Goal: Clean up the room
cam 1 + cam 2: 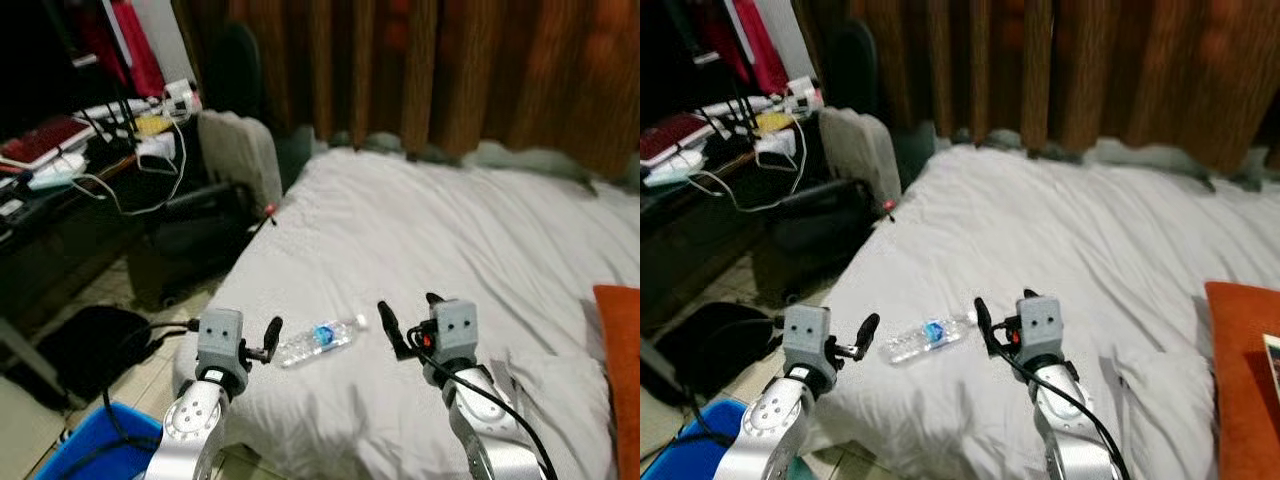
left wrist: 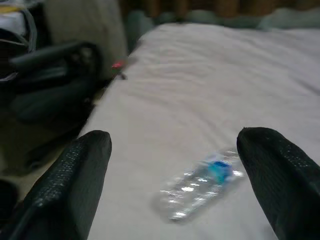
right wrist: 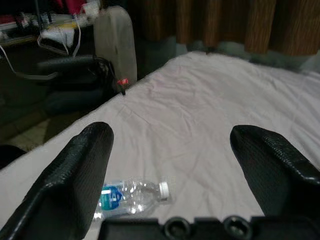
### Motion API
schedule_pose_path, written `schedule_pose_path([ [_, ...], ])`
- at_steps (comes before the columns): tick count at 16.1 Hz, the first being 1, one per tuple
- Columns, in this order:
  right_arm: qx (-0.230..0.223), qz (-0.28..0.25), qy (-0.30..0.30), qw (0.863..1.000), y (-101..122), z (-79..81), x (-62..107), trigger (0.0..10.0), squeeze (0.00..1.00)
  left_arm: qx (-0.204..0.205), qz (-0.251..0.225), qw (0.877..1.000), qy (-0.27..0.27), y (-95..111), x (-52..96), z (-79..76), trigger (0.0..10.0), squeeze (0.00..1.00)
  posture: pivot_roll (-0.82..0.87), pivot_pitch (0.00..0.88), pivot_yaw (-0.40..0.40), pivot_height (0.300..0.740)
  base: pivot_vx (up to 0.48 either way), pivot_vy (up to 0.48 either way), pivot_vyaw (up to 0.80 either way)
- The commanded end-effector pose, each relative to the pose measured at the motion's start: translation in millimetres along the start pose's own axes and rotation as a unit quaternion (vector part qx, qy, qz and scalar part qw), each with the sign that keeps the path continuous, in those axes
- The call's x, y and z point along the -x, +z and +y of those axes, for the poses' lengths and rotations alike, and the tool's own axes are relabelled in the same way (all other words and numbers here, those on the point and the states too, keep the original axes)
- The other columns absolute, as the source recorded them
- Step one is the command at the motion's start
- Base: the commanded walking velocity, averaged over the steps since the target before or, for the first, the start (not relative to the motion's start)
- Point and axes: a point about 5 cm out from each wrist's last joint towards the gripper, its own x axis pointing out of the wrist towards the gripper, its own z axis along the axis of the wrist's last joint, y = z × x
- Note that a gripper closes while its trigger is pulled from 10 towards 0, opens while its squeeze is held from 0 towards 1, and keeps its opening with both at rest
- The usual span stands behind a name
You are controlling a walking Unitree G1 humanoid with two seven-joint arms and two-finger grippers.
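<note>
1. Left eye view, nearest the robot: a blue bin (image 1: 95,440) sits on the tiled floor beside the left arm, with a black bag (image 1: 95,345) just beyond it.
2. Both silver arms reach forward over the near edge of the bed (image 1: 450,240). The left gripper (image 2: 172,187) hovers at the bed's near left side with its two black fingers (image 2: 75,175) spread wide and holding nothing.
3. The right gripper (image 3: 172,175) hovers over the white sheet, its fingers (image 3: 272,165) also spread wide and empty.
4. Between the two grippers lies a clear plastic water bottle (image 1: 320,340) with a blue label and white cap. It rests on its side on the sheet, touching neither gripper, cap end pointing toward the right gripper.
5. At the bed's right edge sits an orange cushion (image 1: 620,370).
6. Farther left, beside the bed, a dark office chair (image 1: 195,225) has a pale backrest, and a small red object (image 3: 121,81) lies at the bed's edge near it.
7. A cluttered desk (image 1: 60,180) with white cables (image 1: 165,170) stands to the far left.
8. Brown curtains (image 1: 450,70) hang behind the bed.
</note>
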Motion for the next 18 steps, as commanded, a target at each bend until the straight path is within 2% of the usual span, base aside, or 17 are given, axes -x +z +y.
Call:
schedule_pose_path([
  [1,-0.004,-0.007,0.007,1.0,3,3.3,-5.6,10.0,0.0,-0.026,-0.004,1.0,0.014,9,-6.3,7.2,10.0,0.0,0.08,0.0,0.039,0.74,0.0,0.0,-0.8],
  [3,0.0,0.003,0.008,1.0,-4,0.3,-6.5,10.0,0.0,-0.026,-0.017,0.999,0.007,13,-4.9,2.3,10.0,0.0,0.07,0.0,0.042,0.74,0.0,0.0,0.0],
  [5,0.002,0.008,0.011,1.0,-8,-0.8,-3.6,10.0,0.0,-0.015,-0.012,1.0,0.002,9,-1.7,-2.1,10.0,0.0,0.07,0.0,0.042,0.74,0.0,0.0,-0.4],
  [7,0.003,0.013,0.015,1.0,-12,-1.1,-2.5,10.0,0.0,0.009,-0.007,1.0,0.004,3,4.9,3.5,10.0,0.0,0.07,0.0,0.034,0.74,0.0,0.187,-0.8],
  [9,0.004,0.014,0.016,1.0,-13,-1.9,-2.4,10.0,0.0,0.012,-0.005,1.0,0.009,1,7.8,6.7,10.0,0.0,0.07,0.0,0.029,0.74,0.0,0.48,-0.8],
  [11,0.008,0.023,0.03,0.999,-17,-2.5,-1.9,10.0,0.0,-0.007,-0.001,1.0,0.028,-2,9.3,10.0,10.0,0.0,0.08,0.0,0.009,0.74,0.0,0.24,0.0],
  [12,0.011,0.026,0.038,0.999,-18,-3.4,-2.5,10.0,0.0,-0.023,-0.013,0.999,0.033,3,6.6,5.1,10.0,0.0,0.08,0.0,0.001,0.74,0.0,0.0,0.0],
  [15,0.01,0.029,0.053,0.998,-18,-3.3,-3.2,10.0,0.0,-0.023,-0.019,0.999,0.028,5,6.9,-0.6,10.0,0.0,0.08,0.0,-0.006,0.74,0.0,0.0,0.0],
  [18,0.004,0.027,0.06,0.998,-19,-2.3,-3.7,10.0,0.0,-0.004,-0.01,1.0,0.028,1,8.7,3.8,10.0,0.0,0.08,0.0,-0.007,0.74,0.0,0.275,0.34],
])
